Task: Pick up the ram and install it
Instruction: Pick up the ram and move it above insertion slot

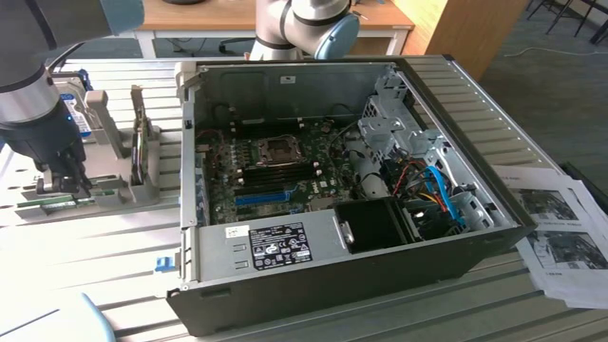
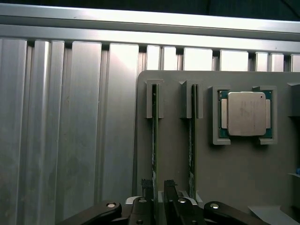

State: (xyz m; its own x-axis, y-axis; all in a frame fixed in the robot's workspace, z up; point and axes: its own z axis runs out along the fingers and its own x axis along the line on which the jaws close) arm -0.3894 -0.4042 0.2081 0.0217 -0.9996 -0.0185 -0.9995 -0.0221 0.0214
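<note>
Ribbed aluminium desk (image 1: 114, 242) is carrying everything, with daylight glaring off its slats. An open computer case (image 1: 332, 278) is lying on its side mid-desk, its motherboard (image 1: 275, 171) facing up. Printed sheets (image 1: 560, 228) are lying at the exterior view's right, beside the case. A wooden worktop (image 1: 285, 18) and grey-blue carpet (image 1: 560, 100) are showing behind. A silver-and-blue robot joint (image 1: 304, 28) is standing behind the case.

At the exterior view's left, the arm (image 1: 33, 114) is reaching down onto a grey holder (image 2: 173, 150) sitting on the desk. A drive with a blue-white label (image 1: 78, 107) is standing upright in a stand beside the arm.

In the wrist view, the holder is carrying two green sticks on edge in parallel slots, and a processor chip (image 2: 245, 114) is sitting in a square recess beside them. The ram (image 2: 154, 136) is the stick farther from the chip. The other stick (image 2: 191, 140) is standing between the ram and the chip.

The jaws are standing apart, released, grasping nothing. The fingertips (image 2: 169, 187) are straddling one end of the ram, and the stick is running into the gap between them, closer to one finger than the other. Cannot tell whether that finger is touching it. The ram is sitting in its slot, not lifted.
</note>
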